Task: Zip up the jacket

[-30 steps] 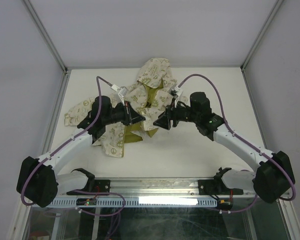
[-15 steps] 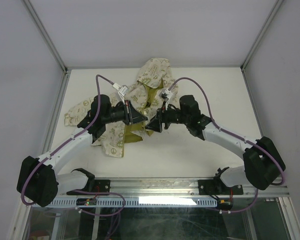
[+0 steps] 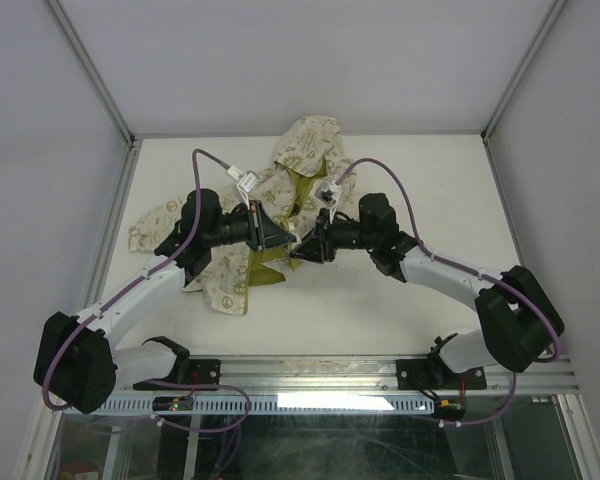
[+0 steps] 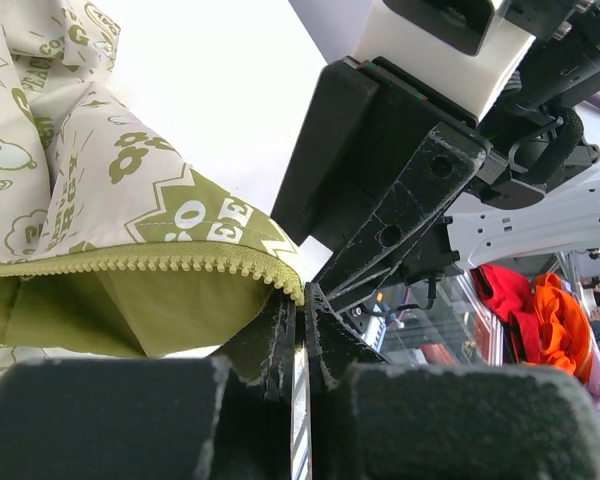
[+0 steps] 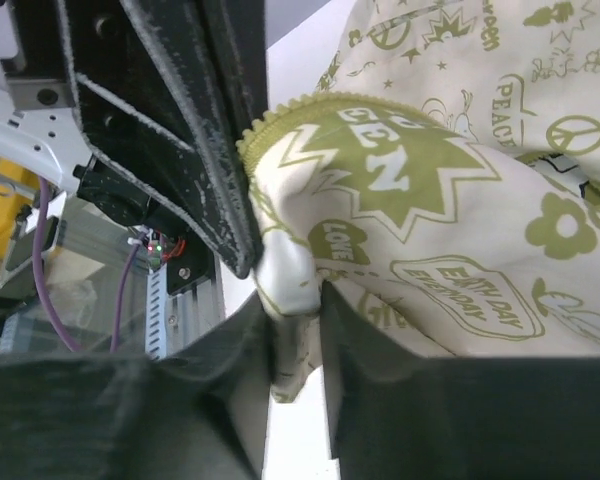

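Observation:
The cream jacket [image 3: 306,150] with olive prints lies crumpled mid-table, front open, olive lining [image 3: 302,190] showing. My left gripper [image 3: 283,238] and right gripper [image 3: 299,250] meet tip to tip at its lower front. In the left wrist view my left gripper [image 4: 307,298] is shut, pinching the end of the olive zipper teeth [image 4: 160,262] on one front edge of the jacket [image 4: 130,190]. In the right wrist view my right gripper [image 5: 295,305] is closing on a fold of the jacket [image 5: 460,200], right beside the left fingers [image 5: 180,130]. No zipper slider shows.
The white table [image 3: 420,170] is boxed in by grey walls and aluminium posts [image 3: 90,70]. A metal rail [image 3: 310,375] runs along the near edge. Purple cables [image 3: 205,165] loop above both wrists. A sleeve [image 3: 150,225] spreads to the left.
My right arm has swung left, bringing its gripper from a short way off up against the left gripper's tips. The left arm has barely moved.

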Robot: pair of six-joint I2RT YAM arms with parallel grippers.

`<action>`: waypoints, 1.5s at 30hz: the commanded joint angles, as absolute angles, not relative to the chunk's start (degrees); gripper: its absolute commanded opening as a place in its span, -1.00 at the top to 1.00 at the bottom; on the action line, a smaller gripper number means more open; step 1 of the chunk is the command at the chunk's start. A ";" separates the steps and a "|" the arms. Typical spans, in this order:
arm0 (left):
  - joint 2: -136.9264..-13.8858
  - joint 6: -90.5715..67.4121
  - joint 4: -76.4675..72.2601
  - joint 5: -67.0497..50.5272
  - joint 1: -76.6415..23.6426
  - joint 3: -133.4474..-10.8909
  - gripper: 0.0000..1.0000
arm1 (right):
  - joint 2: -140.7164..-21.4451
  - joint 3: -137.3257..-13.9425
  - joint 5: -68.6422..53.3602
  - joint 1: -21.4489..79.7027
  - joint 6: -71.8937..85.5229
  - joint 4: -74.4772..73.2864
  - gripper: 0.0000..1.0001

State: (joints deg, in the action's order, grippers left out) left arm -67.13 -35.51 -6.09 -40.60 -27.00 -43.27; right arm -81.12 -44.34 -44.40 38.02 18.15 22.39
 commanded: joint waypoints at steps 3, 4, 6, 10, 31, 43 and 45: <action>-65.00 -35.56 -7.56 -38.64 -26.89 -44.18 0.74 | -80.81 -45.94 -48.72 37.97 18.64 27.56 0.95; -64.17 -35.43 -6.56 -37.14 -26.89 -44.04 0.52 | -80.59 -46.00 -49.08 37.81 18.94 27.63 1.00; -62.34 -35.40 -4.99 -34.59 -26.89 -43.74 0.28 | -80.30 -45.86 -49.41 37.21 19.91 28.12 1.00; -58.96 -36.53 -3.64 -31.47 -26.90 -41.79 0.15 | -79.83 -45.79 -50.19 36.64 21.54 29.60 1.00; -61.76 -36.00 1.64 -34.72 -28.44 -36.87 0.83 | -79.73 -46.58 -49.57 34.77 23.85 32.66 1.00; -58.20 -34.15 38.65 -15.31 -28.73 -46.01 0.16 | -77.29 -47.96 -45.81 32.03 13.18 17.05 1.00; -59.54 -35.52 45.72 -10.99 -28.70 -47.80 0.07 | -76.79 -47.80 -45.20 32.00 11.91 14.74 1.00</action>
